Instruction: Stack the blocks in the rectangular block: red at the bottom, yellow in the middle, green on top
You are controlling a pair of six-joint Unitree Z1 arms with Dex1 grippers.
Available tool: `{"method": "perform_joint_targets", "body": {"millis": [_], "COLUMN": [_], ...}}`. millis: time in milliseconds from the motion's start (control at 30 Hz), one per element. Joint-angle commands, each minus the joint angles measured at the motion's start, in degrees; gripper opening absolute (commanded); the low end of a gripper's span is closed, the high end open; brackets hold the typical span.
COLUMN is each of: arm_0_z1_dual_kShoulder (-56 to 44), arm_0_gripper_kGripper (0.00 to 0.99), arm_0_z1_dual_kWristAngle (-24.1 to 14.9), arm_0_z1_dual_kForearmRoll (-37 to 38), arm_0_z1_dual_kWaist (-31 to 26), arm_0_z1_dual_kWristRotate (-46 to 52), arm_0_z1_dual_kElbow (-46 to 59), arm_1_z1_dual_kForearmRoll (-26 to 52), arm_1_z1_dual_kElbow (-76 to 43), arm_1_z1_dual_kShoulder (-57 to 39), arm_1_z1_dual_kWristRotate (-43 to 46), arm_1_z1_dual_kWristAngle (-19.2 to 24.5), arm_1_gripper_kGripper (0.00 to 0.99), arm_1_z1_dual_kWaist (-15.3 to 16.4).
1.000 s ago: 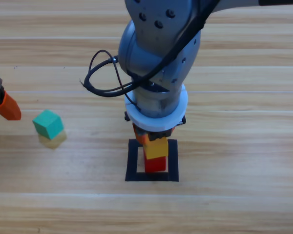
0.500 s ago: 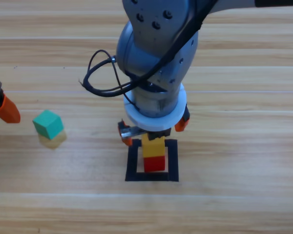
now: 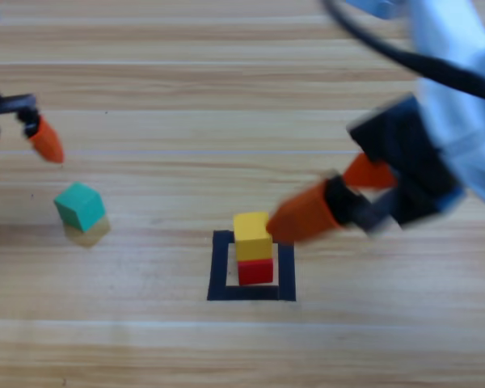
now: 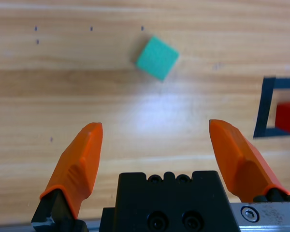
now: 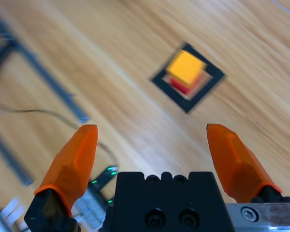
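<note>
Yellow (image 3: 252,235) sits on red (image 3: 256,271) inside the tape square (image 3: 219,267), so 2 of 3 cubes are stacked, and green (image 3: 78,205) lies well apart to the left. Your right gripper (image 3: 339,194) hangs empty with jaws spread beside the stack; the left gripper (image 4: 159,145), also spread and empty, faces green. Place green off-centre and you could topple the stack.

Right tool (image 3: 339,198) motion-blurred
</note>
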State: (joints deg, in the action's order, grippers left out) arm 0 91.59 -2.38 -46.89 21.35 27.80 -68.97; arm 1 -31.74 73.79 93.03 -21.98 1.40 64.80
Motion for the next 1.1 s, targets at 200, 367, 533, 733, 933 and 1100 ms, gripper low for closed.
{"method": "perform_joint_targets", "body": {"millis": [200,367,533,733,933,1100], "arm_0_z1_dual_kShoulder": [14.4,15.7,16.5,20.6,24.3,25.9], "arm_0_gripper_kGripper": [0.937,0.936,0.936,0.936,0.936,0.936], "arm_0_z1_dual_kWristAngle": [3.2,3.4,2.8,1.3,-1.5,-2.5], "arm_0_z1_dual_kForearmRoll": [-1.3,-3.0,-3.9,-5.4,-5.4,-5.1], "arm_0_z1_dual_kWaist": [-4.5,-3.5,-1.5,1.9,4.1,4.1], "arm_0_z1_dual_kWristRotate": [14.4,26.8,37.7,46.5,49.3,50.9], "arm_0_z1_dual_kElbow": [-8.8,-11.6,-11.8,-12.6,-12.7,-12.9], "arm_1_z1_dual_kForearmRoll": [14.4,14.4,14.6,14.7,14.8,14.8], "arm_1_z1_dual_kElbow": [-19.8,-21.0,-21.7,-21.7,-21.8,-21.8], "arm_1_z1_dual_kShoulder": [-7.0,-6.7,-7.2,-7.2,-7.2,-7.3], "arm_1_z1_dual_kWristRotate": [15.5,18.6,19.0,19.1,19.0,19.0], "arm_1_z1_dual_kWristAngle": [-12.7,-11.5,-9.7,-8.0,-6.8,-6.5], "arm_1_gripper_kGripper": [0.989,0.989,0.989,0.989,0.989,0.990], "arm_1_z1_dual_kWaist": [-10.4,-10.4,-10.4,-10.4,-10.4,-10.5]}}
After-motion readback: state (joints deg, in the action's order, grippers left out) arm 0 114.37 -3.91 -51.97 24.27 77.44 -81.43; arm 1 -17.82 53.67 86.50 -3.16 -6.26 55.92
